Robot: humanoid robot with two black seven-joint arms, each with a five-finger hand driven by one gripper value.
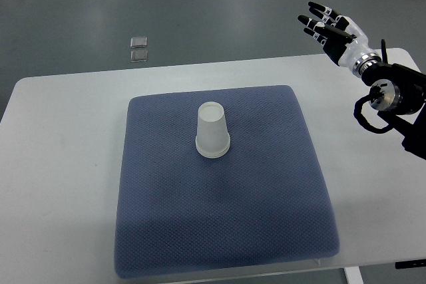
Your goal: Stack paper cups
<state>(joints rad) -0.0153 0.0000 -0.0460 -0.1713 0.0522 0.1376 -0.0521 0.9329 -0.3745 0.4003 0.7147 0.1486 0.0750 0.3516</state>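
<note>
I see the paper cup [213,131] upside down, axis vertical, just back of the blue mat's [166,231] centre, w/ the right hand [331,29] fingers spread & empty off the table's [60,164] far-right corner, only hand in view.

I see only the upside-down white paper cup [213,131] standing mid-way on the blue quilted mat [226,231]; bare mat rings it, with open white surface [60,164] on both flanks.
</note>
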